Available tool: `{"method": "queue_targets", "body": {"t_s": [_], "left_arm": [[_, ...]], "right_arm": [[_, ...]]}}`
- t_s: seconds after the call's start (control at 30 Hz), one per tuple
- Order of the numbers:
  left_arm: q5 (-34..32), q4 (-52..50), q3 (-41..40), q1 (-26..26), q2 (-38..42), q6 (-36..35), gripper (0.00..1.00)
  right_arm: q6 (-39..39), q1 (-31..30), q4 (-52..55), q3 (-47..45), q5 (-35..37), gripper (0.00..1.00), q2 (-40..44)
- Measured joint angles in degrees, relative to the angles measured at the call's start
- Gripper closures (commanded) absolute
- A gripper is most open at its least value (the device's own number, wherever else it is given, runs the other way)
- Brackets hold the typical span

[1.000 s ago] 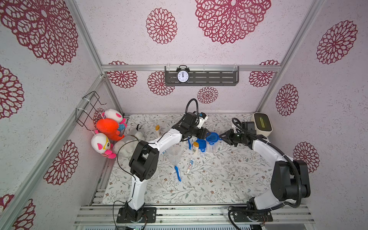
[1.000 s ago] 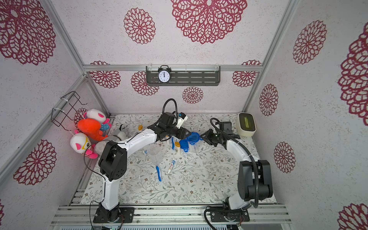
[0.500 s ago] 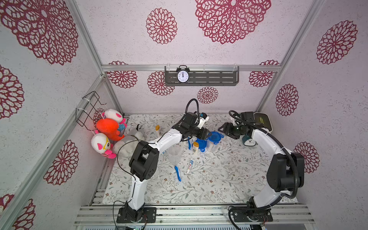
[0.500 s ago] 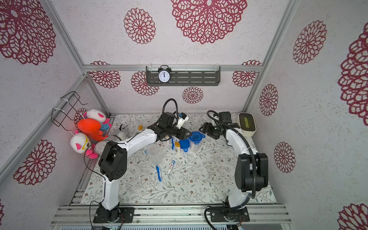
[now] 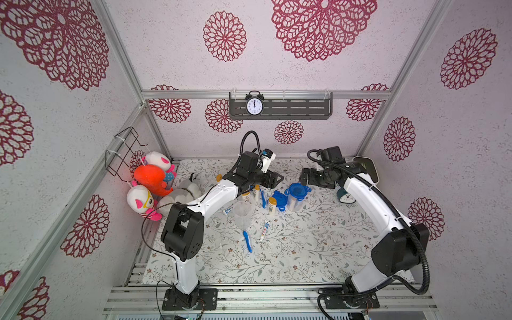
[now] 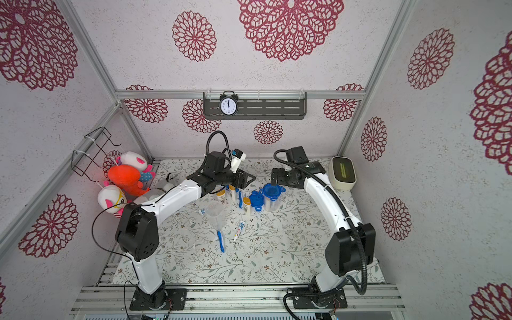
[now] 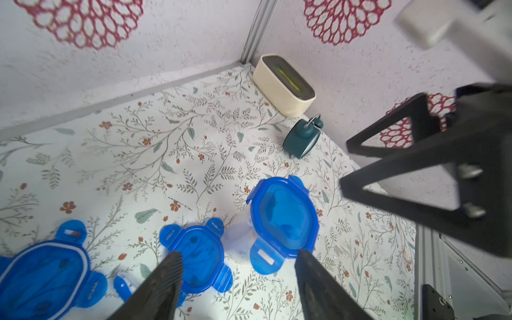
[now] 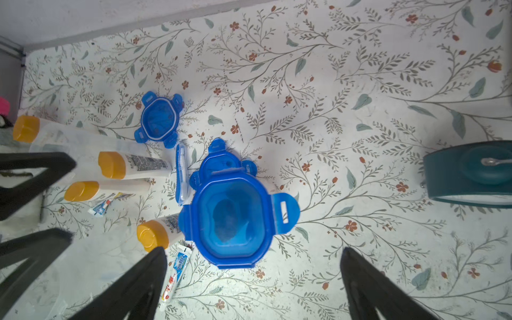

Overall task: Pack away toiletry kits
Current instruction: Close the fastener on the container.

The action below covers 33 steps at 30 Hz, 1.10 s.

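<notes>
A clear jar with its blue lid [image 5: 297, 191] [image 8: 230, 210] on stands mid-table. A loose blue lid [image 5: 279, 201] [image 7: 194, 255] lies beside it. My right gripper [image 5: 304, 177] [image 8: 253, 250] hangs open just behind the jar, holding nothing. My left gripper [image 5: 280, 178] [image 7: 238, 253] is open above the loose lid, also holding nothing. An open clear jar [image 5: 242, 213] stands nearer the front. Orange-capped white bottles [image 8: 133, 166] [image 8: 158, 231], blue toothbrushes [image 5: 247, 241] [image 8: 181, 174] and toothpaste tubes [image 5: 264, 231] [image 8: 177, 274] lie scattered around.
A teal alarm clock [image 5: 345, 195] and a cream box [image 6: 343, 173] sit at the right wall. Plush toys [image 5: 152, 180] pile at the left wall below a wire basket [image 5: 124, 149]. Another blue lid [image 7: 44, 277] lies near the bottles.
My right gripper opened, let go of the lidded jar and rose. My left gripper opened wider as it rose and moved aside.
</notes>
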<state>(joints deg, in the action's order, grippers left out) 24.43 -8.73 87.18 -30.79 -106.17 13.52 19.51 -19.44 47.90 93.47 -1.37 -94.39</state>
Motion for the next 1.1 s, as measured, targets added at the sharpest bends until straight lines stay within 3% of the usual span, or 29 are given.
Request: {"method": "queue_targets", "body": {"t_s": [0.4,0.7,1.1], "left_arm": [[-1.51,0.52,-3.96,0.44,3.06,-1.53,0.14],[-2.29,0.28,-4.7,0.63,3.19,-2.32,0.07],[-2.27,0.28,-6.56,0.72,5.14,-2.8,0.06]], "right_arm": [[-1.01,-2.78,11.78,14.12,2.82,0.01,-14.86],[-0.87,-3.39,14.19,15.69,2.12,0.01,-16.17],[-0.92,-4.33,14.99,15.8,2.1,0.01,-18.05]]}}
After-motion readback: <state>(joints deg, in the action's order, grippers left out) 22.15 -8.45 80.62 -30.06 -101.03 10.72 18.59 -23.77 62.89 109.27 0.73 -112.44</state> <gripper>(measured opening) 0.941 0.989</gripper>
